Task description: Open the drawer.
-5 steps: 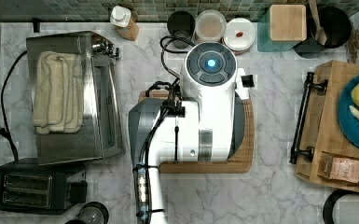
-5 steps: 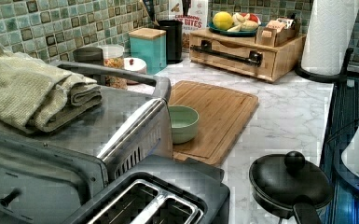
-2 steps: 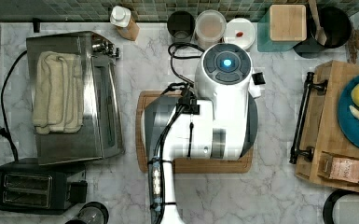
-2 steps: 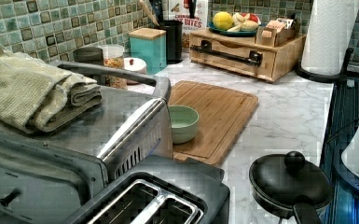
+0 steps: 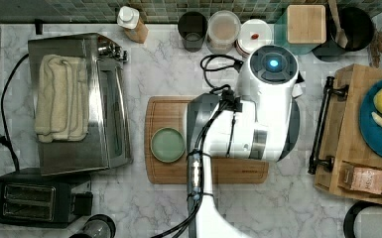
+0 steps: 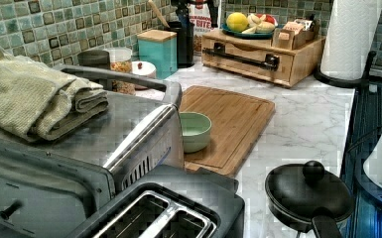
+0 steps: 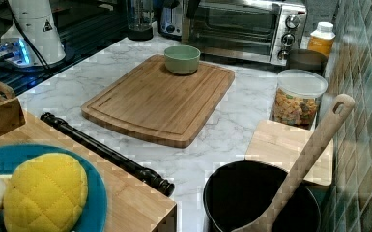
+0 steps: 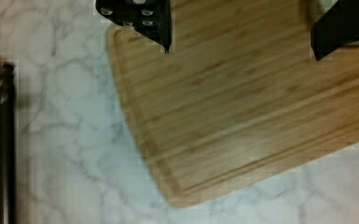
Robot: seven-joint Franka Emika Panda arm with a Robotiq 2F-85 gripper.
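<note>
The drawer [image 5: 347,134] is seen shut at the top view's right edge of the tabletop [image 5: 287,203], its handle [image 5: 321,124] untouched; nothing of the task is judged done; the jaws [image 8: 242,32] are spread wide and hold nothing, above the cutting board [image 8: 242,116], apart from the handle; reaching, gripping and pulling remain.

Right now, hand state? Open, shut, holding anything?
Hand: open, holding nothing, fingers spread wide above the cutting board.
</note>
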